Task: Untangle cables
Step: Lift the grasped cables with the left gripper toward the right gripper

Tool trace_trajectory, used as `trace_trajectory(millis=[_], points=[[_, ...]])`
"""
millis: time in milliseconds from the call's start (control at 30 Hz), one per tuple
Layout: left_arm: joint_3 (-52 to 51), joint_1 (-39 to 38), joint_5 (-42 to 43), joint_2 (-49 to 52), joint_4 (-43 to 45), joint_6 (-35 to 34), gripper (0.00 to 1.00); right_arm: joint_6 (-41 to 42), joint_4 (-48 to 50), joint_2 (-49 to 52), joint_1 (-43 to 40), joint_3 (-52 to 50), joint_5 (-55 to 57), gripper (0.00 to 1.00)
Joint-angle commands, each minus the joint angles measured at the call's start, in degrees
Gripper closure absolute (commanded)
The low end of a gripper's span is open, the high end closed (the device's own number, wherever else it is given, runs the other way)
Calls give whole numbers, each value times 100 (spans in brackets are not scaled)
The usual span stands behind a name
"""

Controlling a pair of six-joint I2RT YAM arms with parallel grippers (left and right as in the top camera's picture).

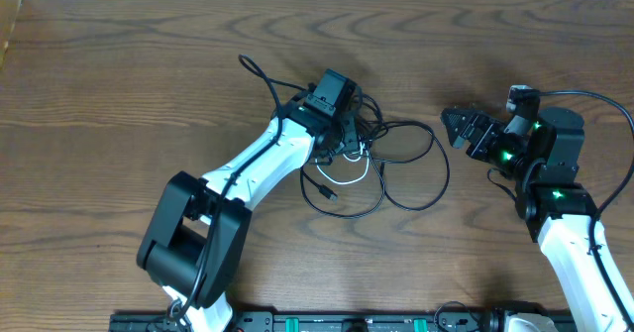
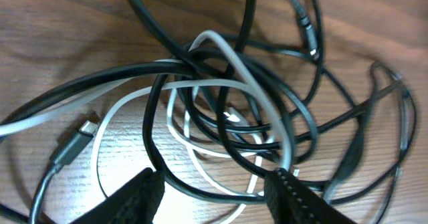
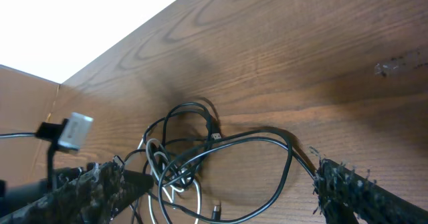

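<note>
Left fingers (image 2: 137, 197) straddle cables (image 2: 221, 97), visible only from the wrist.

Overhead, you look straight down; left wrist hovers close above the cables (image 2: 207, 83); right wrist faces them from three o'clock.

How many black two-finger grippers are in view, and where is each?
2. The left gripper is low over the tangle of thin black and white cables, strands between its fingers. The right gripper hovers right of the tangle, apart from it, jaws open.
</note>
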Motion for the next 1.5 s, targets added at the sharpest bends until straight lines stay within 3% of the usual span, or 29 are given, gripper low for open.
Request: trace_trajectory(millis=[0,133,200,367,600,967,1033,1100,1167,1200,1467], points=[[103,-20,-188,-527,39,-369,41,-81,13,15,28,-33,7,9],[103,-37,-492,-579,201,-431,26,-79,13,15,28,-33,4,9],[103,-52,-605,-518,310,-492,25,-81,7,17,28,-33,4,9],[103,-120,-702,-304,542,-492,25,-81,22,15,28,-33,7,9],[98,-389,-1659,-168,525,-487,25,-79,15,15,28,-33,4,9],[98,-544,-1731,358,568,-466,29,-79,15,15,28,-33,2,9],[98,-544,-1729,470,570,-468,34,-79,15,15,28,-33,2,9],[98,-544,-1725,525,568,-468,46,-79,15,15,28,-33,2,9],[101,-544,-1681,522,570,-466,81,-79,15,15,28,-33,4,9],[105,-544,-1598,492,570,-448,92,-79,17,15,28,-33,4,9],[122,-546,-883,-223,570,1108,92,-79,39,15,28,-33,2,9]])
